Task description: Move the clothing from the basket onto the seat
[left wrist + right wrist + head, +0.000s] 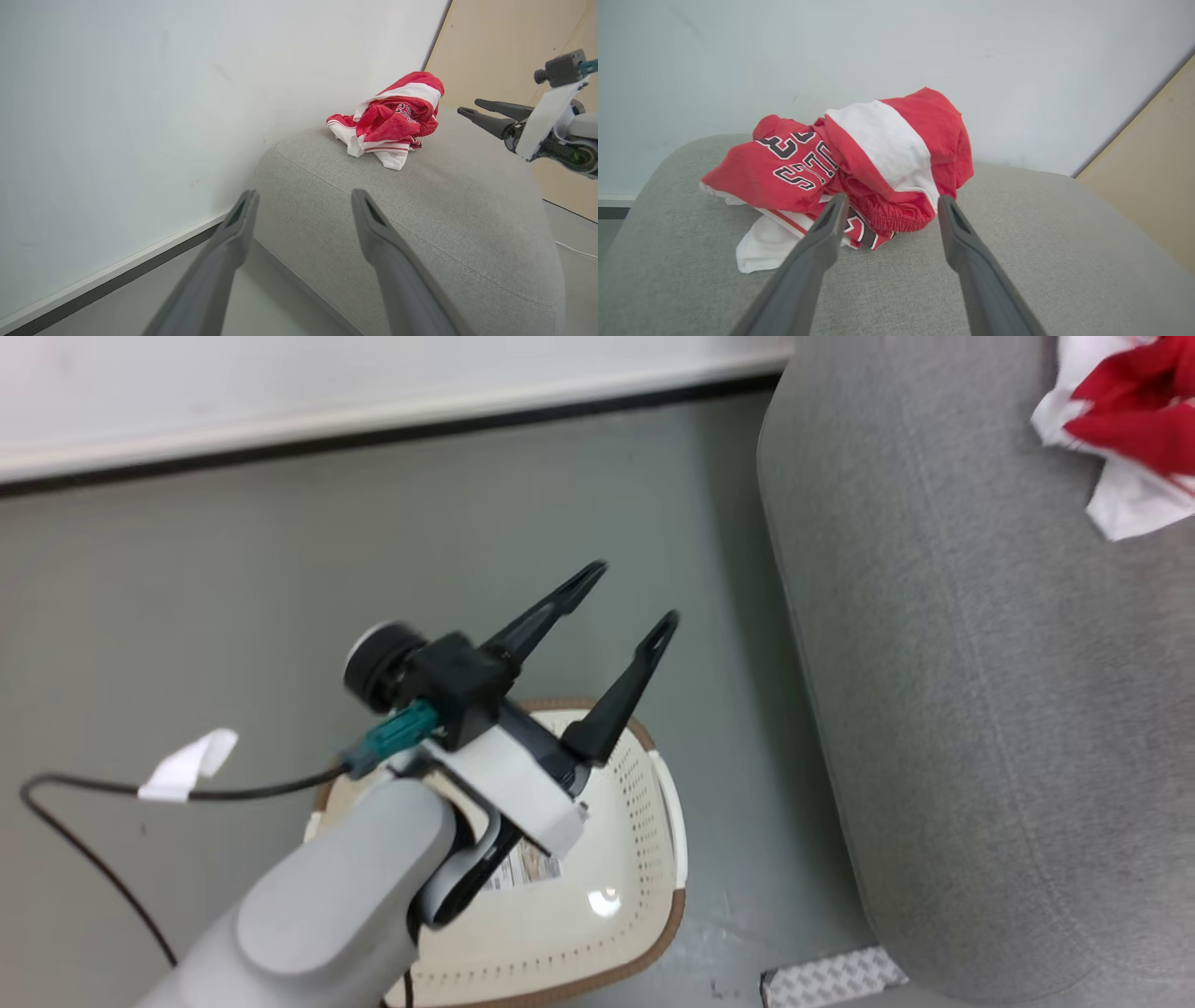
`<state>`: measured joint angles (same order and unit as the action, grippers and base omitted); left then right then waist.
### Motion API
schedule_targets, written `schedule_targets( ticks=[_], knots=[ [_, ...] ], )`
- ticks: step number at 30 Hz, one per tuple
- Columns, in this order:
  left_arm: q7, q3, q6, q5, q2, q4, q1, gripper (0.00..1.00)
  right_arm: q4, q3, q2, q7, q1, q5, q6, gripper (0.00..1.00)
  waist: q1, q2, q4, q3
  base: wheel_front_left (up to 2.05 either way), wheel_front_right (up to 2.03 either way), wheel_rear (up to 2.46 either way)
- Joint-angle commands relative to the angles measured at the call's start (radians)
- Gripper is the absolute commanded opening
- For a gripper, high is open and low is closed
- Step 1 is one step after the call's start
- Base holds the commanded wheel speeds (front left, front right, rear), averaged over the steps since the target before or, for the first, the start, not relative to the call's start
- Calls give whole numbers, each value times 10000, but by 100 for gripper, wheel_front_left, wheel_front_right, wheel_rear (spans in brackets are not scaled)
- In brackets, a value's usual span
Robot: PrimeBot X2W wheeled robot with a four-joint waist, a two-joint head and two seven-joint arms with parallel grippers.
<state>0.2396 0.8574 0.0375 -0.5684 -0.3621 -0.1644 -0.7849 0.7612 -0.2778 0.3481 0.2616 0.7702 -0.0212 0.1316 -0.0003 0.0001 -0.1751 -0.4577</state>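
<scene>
The red and white clothing (859,163) lies crumpled in a heap on the grey seat (1017,261), near its far corner by the wall; it also appears as clothing (1130,420) and clothing (392,121). My right gripper (892,200) hovers open just short of the heap, holding nothing, and shows as the right gripper (468,106). My left gripper (633,595) is open and empty above the cream basket (644,840), which stands on the floor beside the seat (980,709). The basket's visible inside holds no fabric; my arm hides part of it.
A white wall with a dark baseboard (373,429) runs behind the basket. A black cable with a white tag (187,765) hangs from my left gripper's wrist camera, above the grey floor. A metal tread plate (831,975) sits by the seat's foot. A beige panel (514,46) stands beyond the seat.
</scene>
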Motion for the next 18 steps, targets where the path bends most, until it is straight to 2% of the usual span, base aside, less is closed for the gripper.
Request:
schedule_targets(
  ticks=[1, 8, 14, 18],
  knots=[
    [79, -49, 52, -94, -52, -23, 229, 100, -231, 54, 87, 37, -263, 105, -19, 100, 3, -1, 39, 600, 0, 0, 0],
    [245, -479, 547, -388, -120, -154, 1840, 100, -2827, 676, -89, 38, -2926, 1083, -19, 100, 3, -1, 465, 1966, 0, 0, 0],
    [250, -1263, 958, -395, 43, -119, 3419, 100, -4528, 868, -638, 39, -4848, 1345, -19, 100, 3, -1, 949, 3006, 0, 0, 0],
    [247, -2056, 1112, -114, 191, -109, 4505, 100, -5405, 811, -1316, 38, -6062, 1046, -21, 100, 3, -1, 1321, 3692, 0, 0, 0]
  ],
)
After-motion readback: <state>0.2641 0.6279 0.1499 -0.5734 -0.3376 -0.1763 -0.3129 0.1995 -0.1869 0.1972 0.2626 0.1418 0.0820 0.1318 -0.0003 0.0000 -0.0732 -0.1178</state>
